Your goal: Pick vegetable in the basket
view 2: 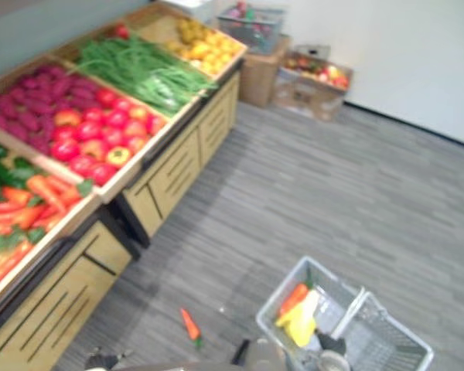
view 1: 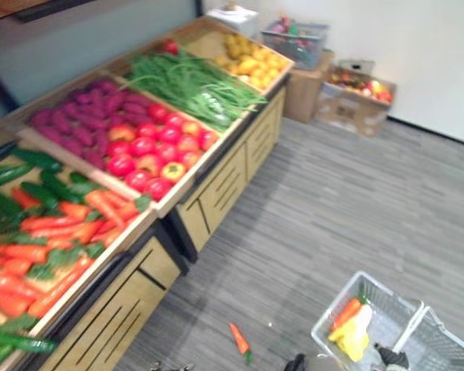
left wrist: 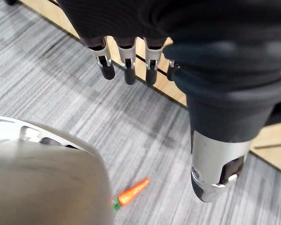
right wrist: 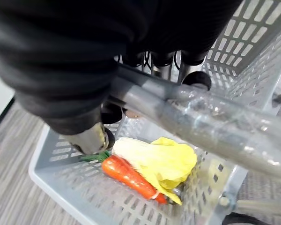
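Right hand (right wrist: 90, 136) is clamped round the basket handle (right wrist: 201, 122), and inside the basket (right wrist: 257, 47) 1 carrot (right wrist: 126, 176) lies touching a yellow cabbage (right wrist: 164, 161). Left hand (left wrist: 126, 58) hangs with its fingers straight and slack, and a stray carrot (left wrist: 133, 191) lies on the floor (left wrist: 61, 93) near the basket.

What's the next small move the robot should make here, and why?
Probably lower the left hand toward the carrot lying on the floor and close on it: that hand hangs open and empty, while the right hand is curled round the basket handle.
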Controlling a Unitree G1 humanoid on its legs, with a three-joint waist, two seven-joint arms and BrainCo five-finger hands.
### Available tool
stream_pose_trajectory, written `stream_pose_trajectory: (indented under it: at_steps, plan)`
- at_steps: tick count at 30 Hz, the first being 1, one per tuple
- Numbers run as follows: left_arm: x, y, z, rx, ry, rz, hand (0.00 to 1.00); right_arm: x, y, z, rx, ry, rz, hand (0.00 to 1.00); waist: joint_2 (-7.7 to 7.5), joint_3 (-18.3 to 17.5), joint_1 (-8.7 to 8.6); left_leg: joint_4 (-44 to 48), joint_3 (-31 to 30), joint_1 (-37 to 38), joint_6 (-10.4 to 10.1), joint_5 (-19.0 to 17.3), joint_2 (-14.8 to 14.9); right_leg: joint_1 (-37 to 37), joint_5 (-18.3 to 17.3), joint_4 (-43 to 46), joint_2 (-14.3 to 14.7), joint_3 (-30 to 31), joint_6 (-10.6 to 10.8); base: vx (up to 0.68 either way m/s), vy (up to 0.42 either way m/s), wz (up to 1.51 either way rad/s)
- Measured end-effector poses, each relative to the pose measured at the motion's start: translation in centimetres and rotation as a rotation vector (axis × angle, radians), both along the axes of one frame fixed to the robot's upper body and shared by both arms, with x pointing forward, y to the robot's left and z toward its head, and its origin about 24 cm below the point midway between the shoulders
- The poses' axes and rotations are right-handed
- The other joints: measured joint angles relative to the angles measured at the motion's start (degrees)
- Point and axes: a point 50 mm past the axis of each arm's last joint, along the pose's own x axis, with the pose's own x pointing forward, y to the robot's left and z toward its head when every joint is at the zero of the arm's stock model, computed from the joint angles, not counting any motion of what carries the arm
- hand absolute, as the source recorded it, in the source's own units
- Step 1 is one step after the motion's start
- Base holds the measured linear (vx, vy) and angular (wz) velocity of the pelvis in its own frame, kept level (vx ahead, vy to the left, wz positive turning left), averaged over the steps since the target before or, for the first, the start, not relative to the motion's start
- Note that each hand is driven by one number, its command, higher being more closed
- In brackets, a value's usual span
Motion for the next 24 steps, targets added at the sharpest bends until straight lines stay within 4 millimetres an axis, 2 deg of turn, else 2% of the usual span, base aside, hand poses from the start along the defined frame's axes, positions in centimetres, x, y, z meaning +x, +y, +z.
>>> stream_pose_trajectory:
  at_steps: [2,4,5,6,7,8,9,10,11,13,14,15,16,17,18,19,20,21,23,24]
  plan:
    - [0.8,-0.3,0.0,-0.006,-0.010,-0.006,0.00,-0.4,0.2,-0.3,0.016,0.028,-0.007,1.00,0.13,0.10,0.00,3.46,0.56,-0.29,0.10,0.72,1.91,2.20,-0.01,-8.45,3.29,1.68,0.00,-0.11,-0.247,-1.07]
    - [1.5,-1.5,-0.1,-0.034,-0.026,-0.015,0.00,-1.9,0.3,-0.6,0.024,0.073,-0.025,1.00,0.55,0.36,-0.73,7.12,-1.64,-0.09,-0.01,0.65,4.57,5.74,0.36,-13.84,5.59,2.79,0.11,-0.12,-0.150,-0.39]
    - [1.7,-1.8,-0.1,-0.041,-0.031,-0.019,0.00,-2.3,0.3,-0.7,0.027,0.082,-0.036,1.00,1.10,0.34,-1.10,7.94,-2.68,0.10,0.02,0.71,5.25,6.74,0.56,-14.53,6.10,2.72,0.02,-0.09,-0.065,-0.02]
    - [1.9,-2.1,-0.1,-0.048,-0.034,-0.026,0.00,-3.5,0.6,-1.0,0.035,0.111,-0.052,1.00,1.52,0.34,-1.78,11.03,-3.86,1.19,-1.01,1.82,7.18,8.38,0.58,-15.47,7.00,3.21,0.03,-0.06,-0.039,-0.10]
    - [1.6,-2.2,-0.2,-0.050,-0.024,-0.027,0.00,-3.9,0.7,-1.0,0.038,0.118,-0.055,1.00,1.39,0.43,-1.73,13.11,-4.46,1.30,-1.29,2.63,8.20,8.93,0.59,-15.76,7.31,4.05,0.03,-0.08,-0.049,-0.53]
    - [1.4,-2.3,-0.2,-0.053,-0.028,-0.004,0.00,-4.2,0.6,-1.0,0.032,0.121,-0.056,1.00,1.04,0.88,-1.60,17.45,-10.01,0.51,-1.21,5.43,9.35,10.36,1.06,-16.48,7.59,6.78,-0.18,-0.06,-0.022,-0.70]
    - [1.4,-2.3,-0.2,-0.050,-0.031,0.001,0.00,-4.1,0.7,-1.0,0.031,0.118,-0.052,1.00,0.16,1.34,-1.49,18.37,-14.59,-0.90,-1.78,5.04,8.75,10.56,1.11,-16.94,7.29,7.90,-0.16,-0.07,0.023,-1.03]
    - [1.9,-2.3,-0.1,-0.049,-0.054,0.013,0.00,-3.6,0.3,-0.8,0.018,0.100,-0.044,1.00,0.13,1.73,-1.19,16.69,-25.47,-3.04,-2.70,3.06,4.31,10.68,1.64,-16.86,6.43,11.08,0.09,-0.06,0.082,-1.25]
    - [2.0,-2.4,0.0,-0.052,-0.068,0.034,0.00,-3.1,0.0,-0.7,0.008,0.087,-0.038,1.00,0.13,1.98,-0.57,13.46,-35.64,-4.42,-2.76,1.21,-1.14,10.62,2.31,-17.15,5.74,14.40,0.71,-0.05,0.092,-1.38]
    - [1.9,-2.4,0.0,-0.042,-0.072,0.036,0.00,-3.0,-0.1,-0.6,0.004,0.080,-0.029,1.00,0.48,2.07,0.29,6.66,-45.97,-4.76,-2.59,0.19,-6.85,10.98,3.00,-18.29,5.33,18.39,1.78,-0.04,0.095,-1.15]
    - [1.9,-2.4,0.0,-0.038,-0.071,0.035,0.00,-3.1,-0.1,-0.6,0.003,0.082,-0.027,1.00,0.54,2.06,0.28,4.23,-48.42,-4.76,-2.62,0.19,-8.02,11.03,3.14,-18.49,5.31,19.27,2.05,-0.05,0.167,-0.92]
    - [2.1,-2.4,0.1,-0.028,-0.080,0.032,0.00,-3.2,0.0,-0.7,0.006,0.083,-0.030,1.00,0.95,2.17,0.25,-2.42,-55.08,-5.37,-2.93,0.42,-9.96,10.89,3.64,-19.19,5.38,20.95,2.88,-0.05,0.166,-0.68]
    - [2.1,-2.5,0.1,-0.026,-0.081,0.029,0.00,-3.3,-0.1,-0.7,0.004,0.085,-0.035,1.00,1.35,2.30,0.27,-6.32,-58.58,-5.48,-2.83,0.66,-10.62,10.45,3.96,-19.33,5.57,22.02,3.38,-0.04,0.189,-0.70]
    - [2.1,-2.5,0.1,-0.023,-0.081,0.022,0.00,-3.2,-0.2,-0.6,-0.001,0.079,-0.035,1.00,1.87,2.31,0.31,-8.56,-60.39,-5.62,-3.10,1.00,-10.74,9.99,4.30,-19.45,5.93,22.95,3.93,-0.02,0.200,-0.73]
    - [2.1,-2.5,0.1,-0.019,-0.077,0.012,0.00,-3.0,-0.6,-0.4,-0.016,0.064,-0.031,1.00,2.78,2.29,0.47,-10.07,-62.14,-6.21,-5.03,2.14,-10.75,9.28,5.11,-20.24,6.44,24.44,5.09,-0.01,0.265,-0.72]
    - [2.2,-2.4,0.2,-0.011,-0.076,-0.003,0.00,-2.7,-0.3,-0.4,-0.015,0.054,-0.018,1.00,3.16,1.76,0.66,-10.69,-61.18,-6.93,-4.41,1.50,-12.39,9.25,5.85,-22.49,5.50,26.09,6.09,0.00,0.267,-0.59]
    - [2.3,-2.3,0.2,-0.004,-0.076,-0.018,0.00,-2.8,-0.2,-0.4,-0.016,0.054,-0.013,1.00,2.62,1.62,0.72,-11.05,-60.81,-7.29,-4.26,1.37,-13.18,9.28,6.55,-23.59,4.75,26.33,6.73,0.08,0.297,-0.39]
    - [2.5,-2.1,0.3,0.014,-0.082,-0.044,0.00,-2.7,-0.1,-0.3,-0.016,0.047,-0.009,1.00,0.90,1.96,1.23,-11.51,-59.49,-7.14,-3.82,1.13,-14.62,8.87,7.61,-24.50,3.27,27.41,7.45,0.11,0.277,-0.22]
    - [2.8,-1.5,0.6,0.042,-0.085,-0.089,0.00,-2.4,-0.2,-0.3,-0.021,0.041,-0.010,1.00,0.35,1.91,1.22,-12.12,-58.40,-7.04,-3.15,1.24,-16.58,8.28,8.86,-24.76,1.42,28.15,8.39,0.12,0.242,-0.20]
    - [2.7,-1.5,0.5,0.049,-0.075,-0.117,0.00,-2.1,-0.2,-0.2,-0.025,0.036,-0.007,1.00,0.33,1.85,1.25,-12.12,-57.62,-6.91,-2.09,0.97,-17.33,8.03,9.13,-24.90,0.76,29.10,8.78,0.15,0.187,-0.27]
